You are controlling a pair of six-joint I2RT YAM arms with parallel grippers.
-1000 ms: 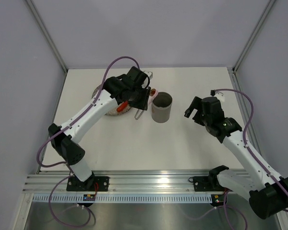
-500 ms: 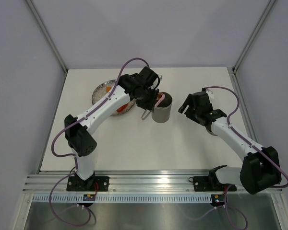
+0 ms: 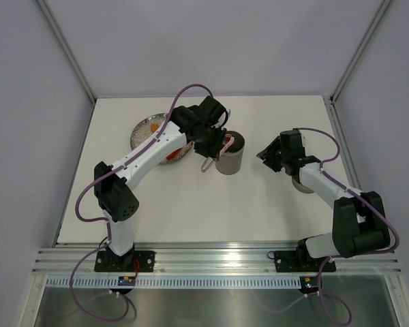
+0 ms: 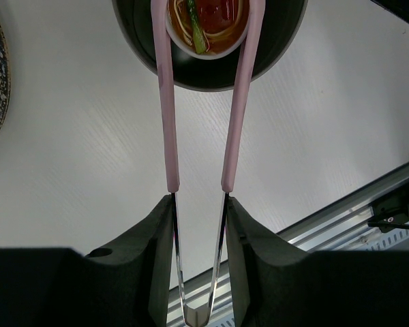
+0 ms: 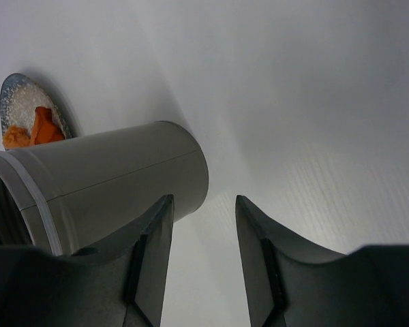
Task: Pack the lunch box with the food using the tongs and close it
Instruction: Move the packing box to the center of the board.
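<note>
My left gripper is shut on the slim pink tongs near their metal bend. The tong arms run forward and flank a small round white food piece with red and green filling. It hangs over the dark mouth of the grey lunch box. From above, the left gripper sits at the left rim of the lunch box. My right gripper is open and empty, just right of the lunch box wall; in the top view the right gripper stays apart from it.
The speckled plate lies left of the lunch box with orange food pieces on it, and the plate also shows behind the box. A small flat grey disc lies partly under the right forearm.
The left arm has swung right from the plate to the lunch box, carrying the tongs. The right arm has drawn in toward the lunch box and its jaws have narrowed.
</note>
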